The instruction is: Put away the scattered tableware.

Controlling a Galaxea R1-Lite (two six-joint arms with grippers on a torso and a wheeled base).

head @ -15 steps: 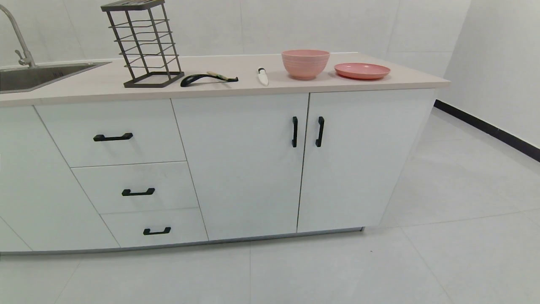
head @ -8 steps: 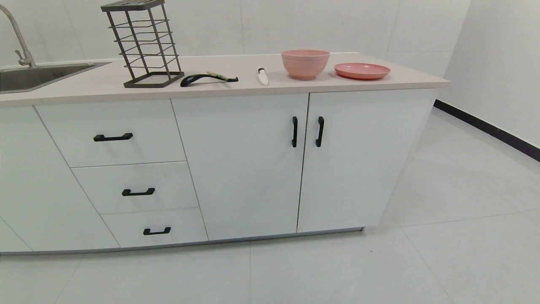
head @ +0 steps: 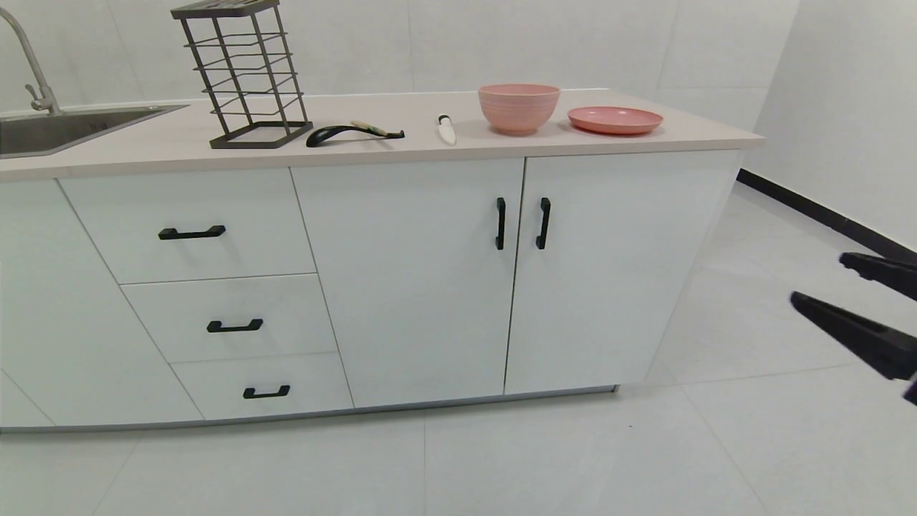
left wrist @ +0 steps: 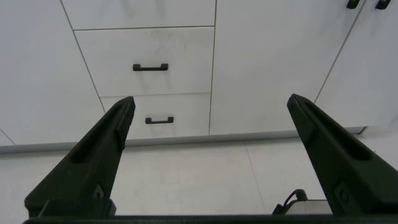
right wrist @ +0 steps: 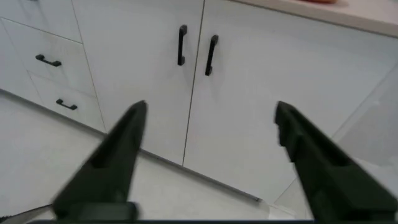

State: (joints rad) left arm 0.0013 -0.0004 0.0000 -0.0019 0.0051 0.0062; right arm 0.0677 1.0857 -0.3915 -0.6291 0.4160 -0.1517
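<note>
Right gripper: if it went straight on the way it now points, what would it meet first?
Most likely the right-hand white cabinet door, near its vertical black bar handle. The open right gripper faces it with nothing between, though depth is hard to judge.

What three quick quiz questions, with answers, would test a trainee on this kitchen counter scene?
1. True or false: the bowl stands between the spoon and the plate.
2. The right gripper is: A) open, holding nothing; B) shut on the plate; C) shut on the spoon.
3. Fill in: the spoon's scoop end lies beside the wire ___.

Key: 1 true; 2 A; 3 rack.
</note>
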